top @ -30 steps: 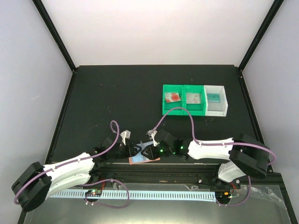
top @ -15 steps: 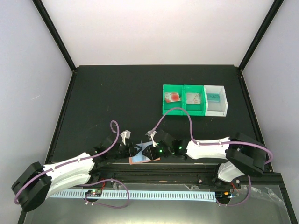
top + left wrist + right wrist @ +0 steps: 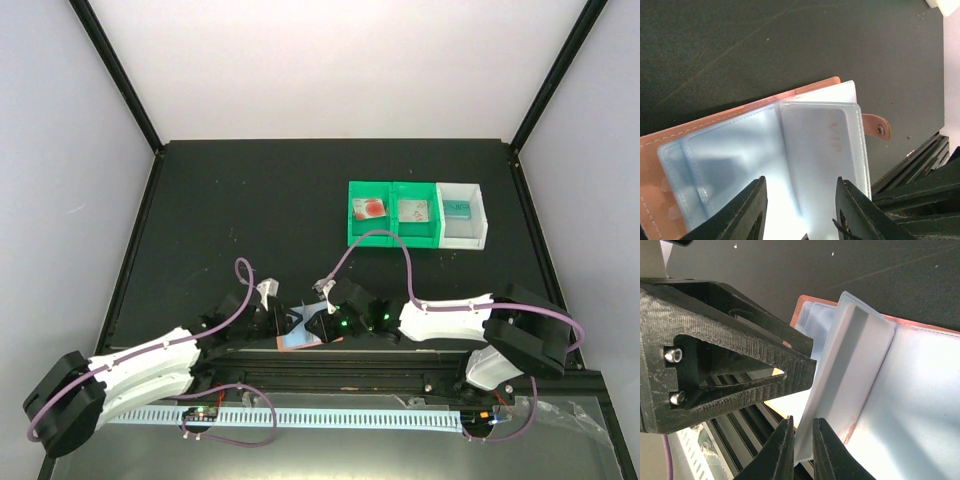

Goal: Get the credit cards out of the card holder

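Left tool (image 3: 800, 220): fingers half-spread, standing either side of the inner pockets of the card holder (image 3: 765, 160). Whether they bear on it cannot be told. The holder lies open on the desk (image 3: 250, 220) at the near edge, between the two tools, salmon cover down.

Handling, as judged: a light, limp cover with slick, clear pockets that will flex and lift with any pull. The credit card (image 3: 832, 135), showing faint red through one pocket, looks thin, stiff and slippery — best taken by an exposed short edge with the holder pinned.

Right tool (image 3: 802, 450): narrowed to a slit on the bottom edge of a raised pocket leaf (image 3: 855, 355) — card or sleeve alone, not discernible.

Far right, well apart: green bins (image 3: 392, 213) and white bin (image 3: 462, 215).
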Motion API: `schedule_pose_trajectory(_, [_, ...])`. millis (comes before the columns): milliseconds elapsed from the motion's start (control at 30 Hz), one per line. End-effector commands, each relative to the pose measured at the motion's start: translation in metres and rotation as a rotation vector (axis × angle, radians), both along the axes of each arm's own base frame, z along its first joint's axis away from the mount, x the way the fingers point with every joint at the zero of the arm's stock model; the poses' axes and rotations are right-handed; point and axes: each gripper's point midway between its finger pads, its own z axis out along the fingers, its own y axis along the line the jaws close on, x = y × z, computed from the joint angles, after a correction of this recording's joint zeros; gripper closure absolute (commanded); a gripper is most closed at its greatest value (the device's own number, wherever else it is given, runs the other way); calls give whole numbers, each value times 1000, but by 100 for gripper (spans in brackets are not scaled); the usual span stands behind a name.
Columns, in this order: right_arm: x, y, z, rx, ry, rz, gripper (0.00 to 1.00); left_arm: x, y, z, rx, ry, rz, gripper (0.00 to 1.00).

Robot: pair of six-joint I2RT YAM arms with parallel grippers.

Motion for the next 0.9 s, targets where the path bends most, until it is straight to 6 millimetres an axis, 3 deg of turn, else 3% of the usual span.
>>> schedule_pose_trajectory(0, [2, -4, 2, -4, -25, -17, 87, 8, -8, 22, -15, -65, -21, 60])
schedule_pose_trajectory(233, [3, -6, 1, -5, -27, -26, 87, 3, -15, 14, -1, -36, -80, 58])
schedule_pose_trajectory(400, [2, -7, 3, 2, -24, -26, 81, 4, -17, 3, 12, -16, -85, 58])
schedule_pose_trajectory(633, [5, -12, 7, -4, -47, -41, 81, 6, -5, -13, 80, 17, -34, 59])
schedule_pose_trajectory(767, [7, -14, 11, 10, -66, -52, 94, 6, 2, -18, 120, 26, -10, 60])
schedule_pose_trajectory(867, [9, -15, 9, -9, -73, -55, 94, 6, 3, -15, 110, 20, -3, 60])
